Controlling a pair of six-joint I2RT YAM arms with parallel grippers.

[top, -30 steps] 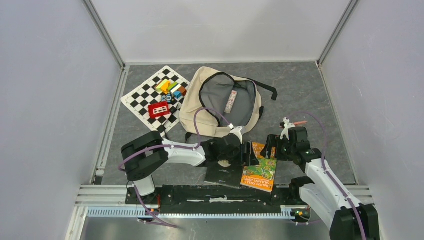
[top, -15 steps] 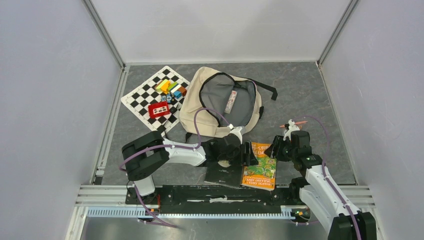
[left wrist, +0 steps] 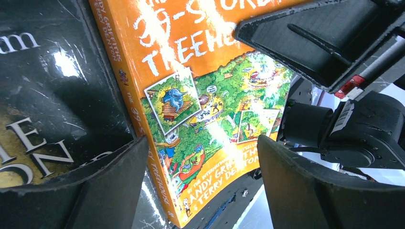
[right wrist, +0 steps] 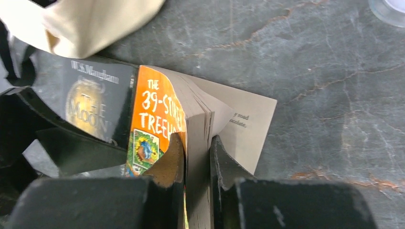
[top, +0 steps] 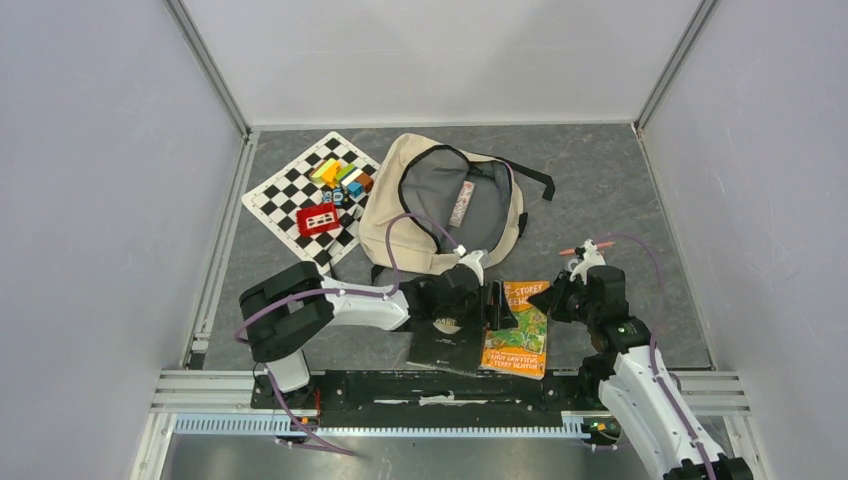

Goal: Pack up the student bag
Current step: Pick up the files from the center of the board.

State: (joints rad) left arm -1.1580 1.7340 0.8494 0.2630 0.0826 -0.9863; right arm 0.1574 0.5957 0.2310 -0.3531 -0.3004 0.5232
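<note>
The student bag (top: 395, 200), cream canvas with a grey lining, lies open at the back of the table, and its cloth (right wrist: 86, 24) shows in the right wrist view. An orange picture book (top: 520, 335) lies next to a black book (top: 448, 348) near the front edge. My right gripper (right wrist: 197, 157) is shut on the orange book (right wrist: 155, 105) at its page edge, and a loose last page hangs out to the right. My left gripper (left wrist: 200, 191) stands open over the orange book (left wrist: 205, 95), with one finger (left wrist: 95, 191) over the black book (left wrist: 47, 95).
A chessboard mat (top: 290, 190) at the back left carries coloured blocks (top: 342, 175) and a red piece (top: 318, 218). A white tube-like item (top: 462, 203) lies inside the bag. A metal rail (top: 450, 385) runs along the near edge, just past the books.
My right gripper has shut on the orange book's right edge. Its arm has moved only a little and the book has stayed in about the same place. The left arm has barely moved.
</note>
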